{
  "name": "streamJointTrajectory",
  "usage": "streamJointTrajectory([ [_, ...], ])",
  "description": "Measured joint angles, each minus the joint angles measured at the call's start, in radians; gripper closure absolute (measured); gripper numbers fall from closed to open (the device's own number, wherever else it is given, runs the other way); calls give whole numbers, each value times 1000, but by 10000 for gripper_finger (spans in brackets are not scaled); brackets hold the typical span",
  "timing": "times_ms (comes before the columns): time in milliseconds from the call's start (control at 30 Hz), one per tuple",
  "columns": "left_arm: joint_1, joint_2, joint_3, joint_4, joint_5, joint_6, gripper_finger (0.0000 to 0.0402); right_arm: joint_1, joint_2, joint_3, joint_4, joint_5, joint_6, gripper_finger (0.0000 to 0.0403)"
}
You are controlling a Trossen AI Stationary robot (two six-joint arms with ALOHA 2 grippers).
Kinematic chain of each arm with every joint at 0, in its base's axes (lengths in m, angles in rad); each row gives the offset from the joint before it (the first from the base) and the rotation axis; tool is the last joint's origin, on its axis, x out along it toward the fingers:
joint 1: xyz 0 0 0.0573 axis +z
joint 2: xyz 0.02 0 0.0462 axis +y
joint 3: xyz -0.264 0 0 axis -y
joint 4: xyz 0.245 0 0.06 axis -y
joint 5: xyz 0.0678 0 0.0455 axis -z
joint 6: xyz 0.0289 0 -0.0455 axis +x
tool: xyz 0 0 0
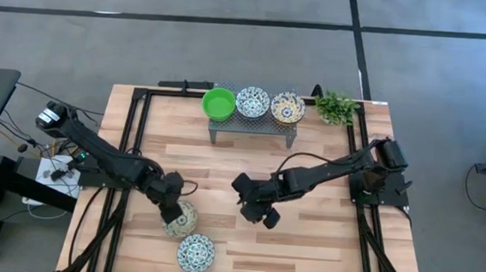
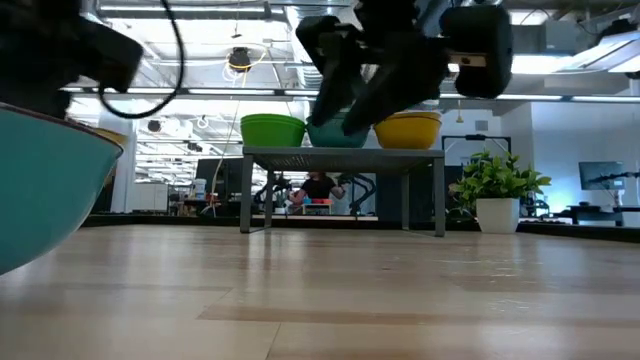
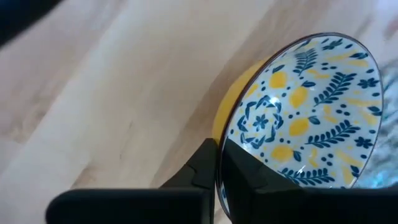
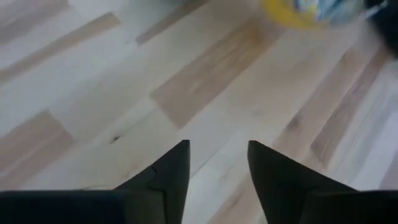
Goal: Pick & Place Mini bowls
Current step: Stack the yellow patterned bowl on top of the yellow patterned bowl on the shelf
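Note:
My left gripper (image 1: pixel 173 208) is over the near left part of the table, shut on a mini bowl (image 1: pixel 182 219) that is yellow outside and white with yellow lemons and blue leaves inside (image 3: pixel 305 109). A blue-patterned mini bowl (image 1: pixel 195 253) sits on its base near the table's near edge; the low view shows its teal outside (image 2: pixel 40 190). Three more mini bowls stand on the grey rack (image 1: pixel 252 126): green (image 1: pixel 219 103), blue-patterned (image 1: pixel 252 101) and yellow-patterned (image 1: pixel 288 108). My right gripper (image 1: pixel 259 211) hangs open above bare wood at the table's middle (image 4: pixel 217 155). My left gripper holds the yellow-patterned bowl by its rim (image 3: pixel 219 163), pinched with one finger (image 3: pixel 249 177) inside the bowl and the other (image 3: pixel 200 171) on its yellow outer wall. The bowl is tilted, its opening turned toward the wrist camera. Whether it still touches the table, I cannot tell.
A small leafy plant (image 1: pixel 337 107) in a white pot stands right of the rack at the far edge. A black frame (image 1: pixel 137 129) runs along the table's sides. Bare wood lies between the rack and both grippers. A person shows far off in the room (image 2: pixel 318 190).

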Motion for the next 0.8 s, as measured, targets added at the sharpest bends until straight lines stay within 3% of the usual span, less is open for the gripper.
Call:
streamJointTrajectory([
  [167, 90, 3, 31, -20, -61, 11, 387, -6, -1, 1, 125, 2, -60, 225],
  [333, 203, 5, 41, -2, -128, -20, 384, -17, 0, 1, 173, -1, -126, 226],
  [533, 317, 5, 42, 88, -131, 1, 384, -27, 16, 0, 182, -7, -224, 238],
  [800, 371, 6, 43, 136, -98, 90, 386, -63, 71, 0, 285, 41, -314, 240],
])
